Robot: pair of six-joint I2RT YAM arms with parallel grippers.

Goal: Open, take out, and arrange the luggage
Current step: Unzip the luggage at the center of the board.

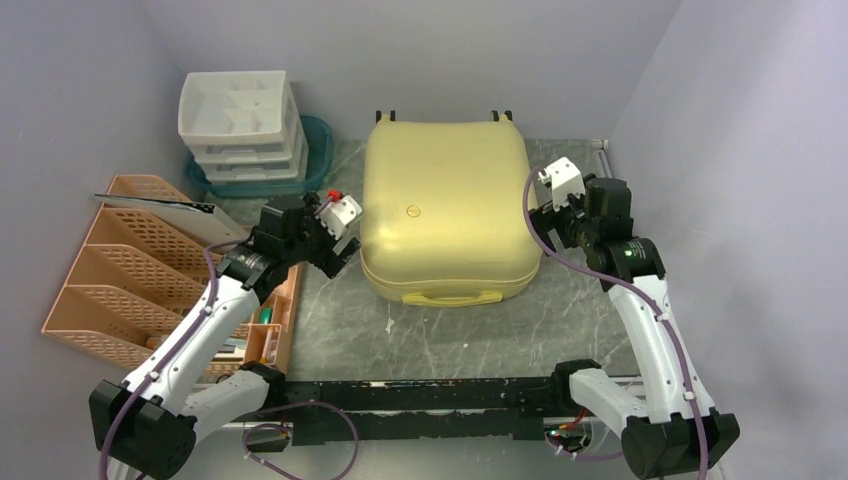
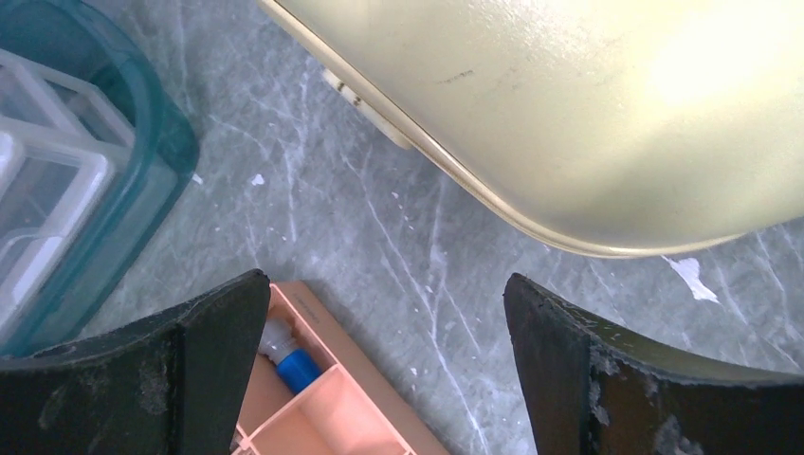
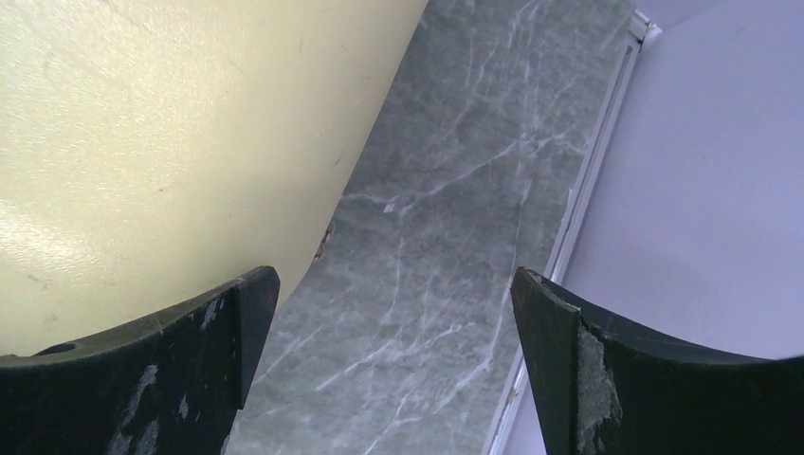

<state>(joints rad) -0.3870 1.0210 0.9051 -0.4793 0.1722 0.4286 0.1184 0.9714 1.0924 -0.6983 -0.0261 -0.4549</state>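
Observation:
The luggage, a pale yellow hard-shell suitcase, lies flat and closed in the middle of the grey marbled table, handle toward me and wheels at the back. My left gripper hovers open just off its left side; the left wrist view has the yellow shell at the top right and bare table between the fingers. My right gripper stands open by the suitcase's right side. There the shell fills the left of the right wrist view. Neither gripper holds anything.
A white drawer unit sits in a teal tray at the back left. A peach file rack and a peach compartment box with a blue-capped item stand on the left. Walls close in on both sides; the table's right rail is near.

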